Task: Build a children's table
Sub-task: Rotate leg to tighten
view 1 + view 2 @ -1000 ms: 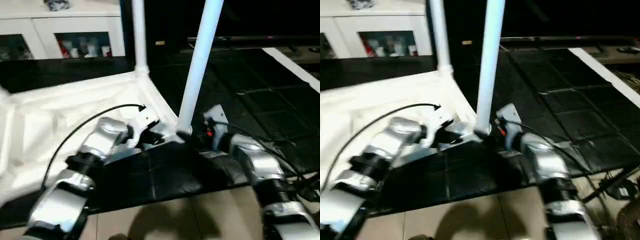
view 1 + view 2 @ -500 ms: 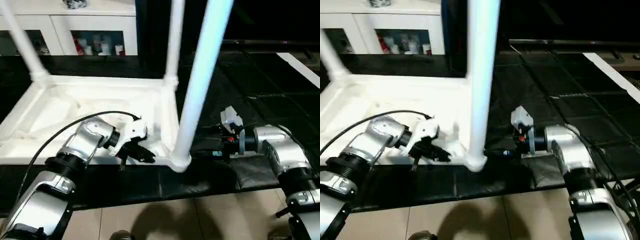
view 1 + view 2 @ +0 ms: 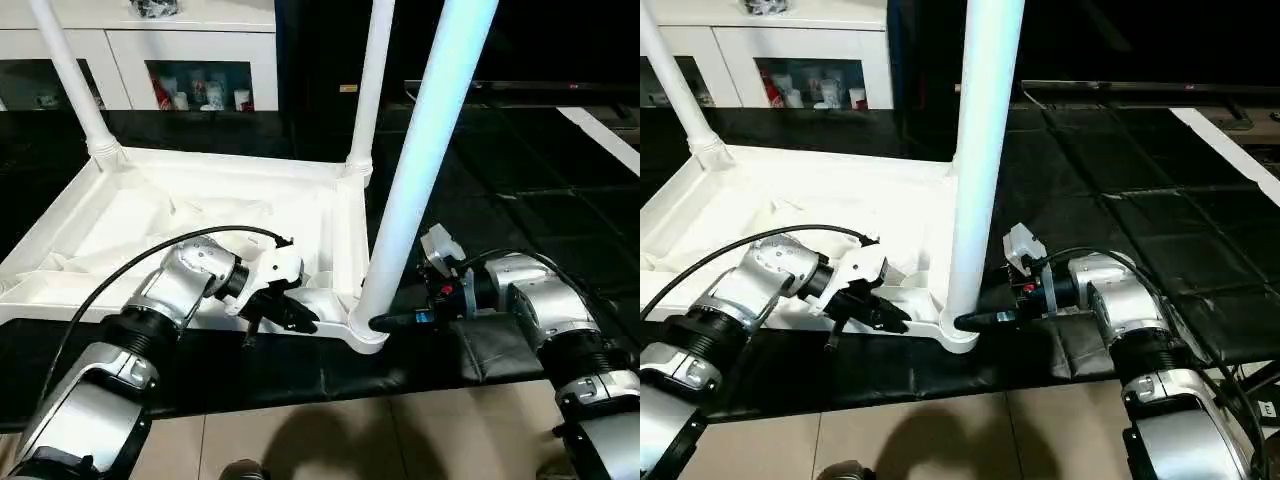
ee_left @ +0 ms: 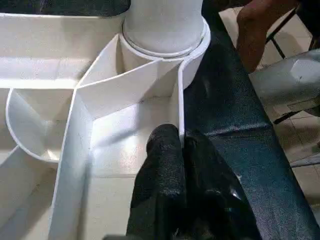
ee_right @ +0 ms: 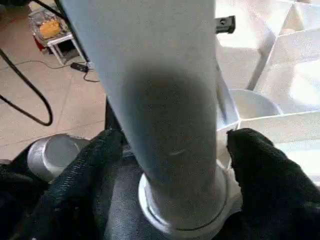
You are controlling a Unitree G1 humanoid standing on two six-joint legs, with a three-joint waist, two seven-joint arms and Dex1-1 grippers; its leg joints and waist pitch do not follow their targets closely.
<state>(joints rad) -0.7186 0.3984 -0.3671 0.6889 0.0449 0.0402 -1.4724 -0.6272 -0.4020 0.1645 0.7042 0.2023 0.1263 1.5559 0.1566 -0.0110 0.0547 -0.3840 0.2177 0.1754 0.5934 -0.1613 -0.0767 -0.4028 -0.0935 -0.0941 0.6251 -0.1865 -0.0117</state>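
Note:
The children's table (image 3: 130, 215) lies upside down on a black mat, its ribbed underside facing up and its round white legs standing upright. My left gripper (image 3: 288, 313) is shut on the thin front rim wall of the frame (image 4: 179, 115), just left of the near right corner. The near right leg (image 3: 420, 160) rises from that corner socket (image 4: 162, 37). My right gripper (image 3: 975, 320) reaches in from the right at the leg's base. Its black fingers (image 5: 265, 165) stand open on either side of the leg (image 5: 160, 100), close against it.
A white glass-door cabinet (image 3: 190, 60) stands at the back left. Two far legs (image 3: 70, 80) (image 3: 372, 90) rise behind the frame. The black mat (image 3: 400, 370) ends at tiled floor (image 3: 350, 440) in front. A person's leg (image 4: 260, 25) shows beyond the corner.
The head camera has shifted. My right gripper has moved left from beside the leg until its fingers straddle the leg's base. My left gripper stays shut on the rim.

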